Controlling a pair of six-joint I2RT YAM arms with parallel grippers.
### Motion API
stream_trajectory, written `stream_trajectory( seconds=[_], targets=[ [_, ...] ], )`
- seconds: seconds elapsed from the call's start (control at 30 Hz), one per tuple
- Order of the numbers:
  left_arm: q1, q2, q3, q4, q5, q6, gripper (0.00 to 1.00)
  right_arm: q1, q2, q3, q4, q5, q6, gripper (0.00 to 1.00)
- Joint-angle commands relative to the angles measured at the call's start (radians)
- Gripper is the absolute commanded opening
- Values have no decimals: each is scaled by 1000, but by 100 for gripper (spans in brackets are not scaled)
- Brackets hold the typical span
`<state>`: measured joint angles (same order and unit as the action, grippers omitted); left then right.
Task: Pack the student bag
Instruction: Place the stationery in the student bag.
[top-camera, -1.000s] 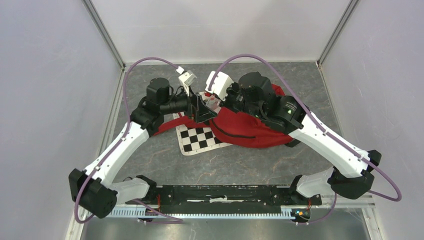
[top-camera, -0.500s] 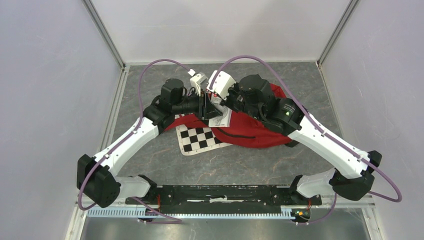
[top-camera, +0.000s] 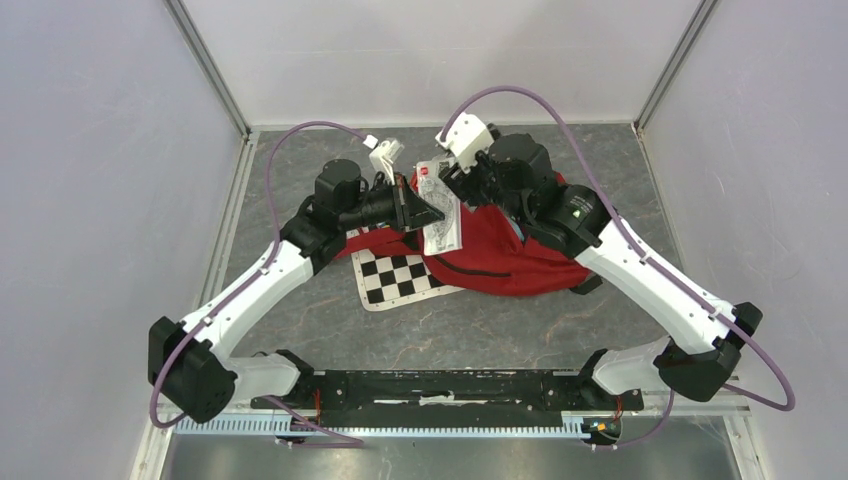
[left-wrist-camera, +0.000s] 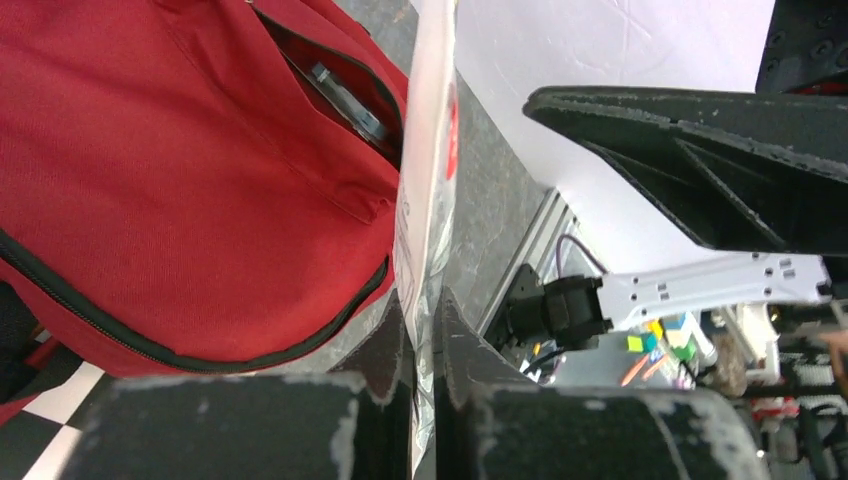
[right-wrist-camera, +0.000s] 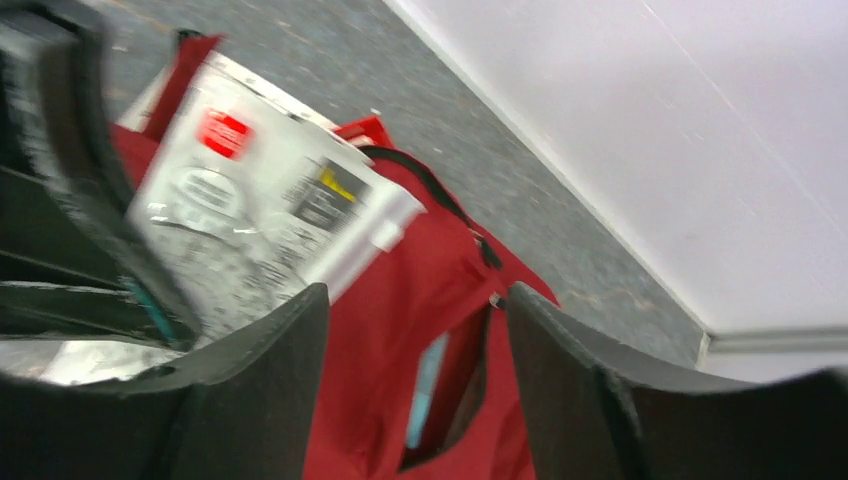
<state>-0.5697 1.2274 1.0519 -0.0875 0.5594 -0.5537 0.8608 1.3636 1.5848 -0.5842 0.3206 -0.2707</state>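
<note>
The student bag (top-camera: 500, 258) is a large red fabric backpack with black zipper lines. It lies slumped and flat beneath both tools, with one corner over a checkerboard mat (top-camera: 395, 280). Its mouth gapes directly below the right gripper (right-wrist-camera: 415, 300), whose jaws stand spread and empty, one on either side of the opening. The left gripper (left-wrist-camera: 425, 320) is pressed together on one edge of a clear printed packet (top-camera: 440, 215), and the bag's zippered flap lies just below and ahead of its fingers. The cloth is probably light, soft and limp, so the mouth is likely to sag shut unless propped. The firmer zipper-trimmed rim beside the right jaws seems the best place to take hold.
</note>
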Motion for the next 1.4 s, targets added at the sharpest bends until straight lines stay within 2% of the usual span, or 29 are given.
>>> stream_trajectory(
  seconds=[0.0, 0.13, 0.17, 0.2, 0.33, 0.47, 0.7, 0.93, 1.23, 1.37],
  targets=[
    [5, 69, 44, 119, -84, -160, 2, -78, -15, -9, -4, 110, 114, 76],
    [3, 172, 110, 41, -250, -322, 2, -184, -54, -67, -5, 137, 225, 92],
    [4, 207, 128, 37, -257, -360, 2, -212, -64, -89, -5, 127, 254, 97],
    [3, 241, 157, 43, -244, -383, 2, -242, -72, -109, -5, 109, 268, 98],
    [-18, 405, 302, 36, -166, -467, 2, -328, -95, -213, -5, 51, 342, 98],
    [-49, 508, 445, -34, -116, -488, 2, -393, -84, -296, -5, 0, 359, 91],
    [-67, 566, 481, -136, -102, -539, 2, -405, -28, -361, 60, -6, 323, 88],
    [-77, 667, 565, -178, -43, -557, 2, -408, 66, -362, 93, 25, 294, 79],
    [-81, 774, 685, -292, 4, -542, 2, -426, 117, -388, 109, 69, 279, 59],
    [-86, 813, 723, -322, 34, -545, 2, -441, 118, -391, 122, 68, 279, 39]
  ],
)
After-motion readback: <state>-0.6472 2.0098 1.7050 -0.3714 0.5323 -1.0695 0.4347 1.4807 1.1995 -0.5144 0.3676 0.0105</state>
